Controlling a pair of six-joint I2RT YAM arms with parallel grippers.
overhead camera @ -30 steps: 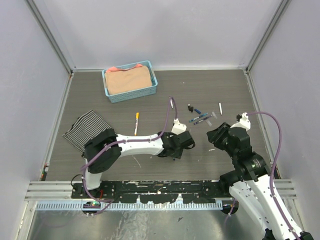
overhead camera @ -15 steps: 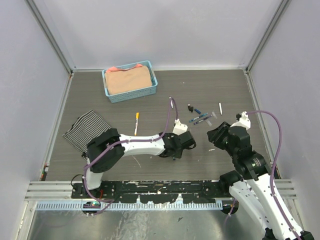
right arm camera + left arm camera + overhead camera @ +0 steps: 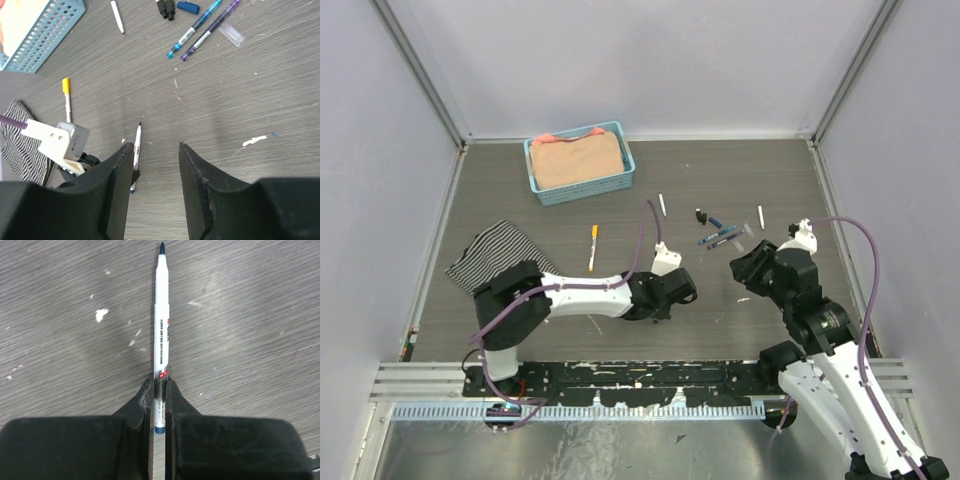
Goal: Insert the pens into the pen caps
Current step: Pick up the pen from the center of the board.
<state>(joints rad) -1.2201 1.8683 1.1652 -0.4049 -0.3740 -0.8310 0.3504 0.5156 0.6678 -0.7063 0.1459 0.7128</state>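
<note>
My left gripper [image 3: 159, 385] is shut on the rear end of a white pen [image 3: 161, 325] with a dark blue tip that points away over the table. In the top view this gripper [image 3: 667, 291] is low at mid-table. The held pen also shows in the right wrist view [image 3: 137, 141]. My right gripper [image 3: 156, 145] is open and empty above the table, to the right of that pen [image 3: 745, 268]. Farther back lie a light blue pen [image 3: 193, 29], a purple pen [image 3: 210, 31], black caps [image 3: 166, 7], a blue cap [image 3: 188, 7] and a bare white pen [image 3: 116, 16].
A pen with a yellow cap [image 3: 592, 246] lies left of centre. Another white pen [image 3: 760, 216] lies at the right. A blue basket [image 3: 582, 187] holding cloth stands at the back left. A striped cloth [image 3: 490, 258] lies at the left. A clear cap [image 3: 231, 33] lies by the purple pen.
My left gripper has moved a little to the left while open and has just closed on the pen. The right gripper has shifted slightly left.
</note>
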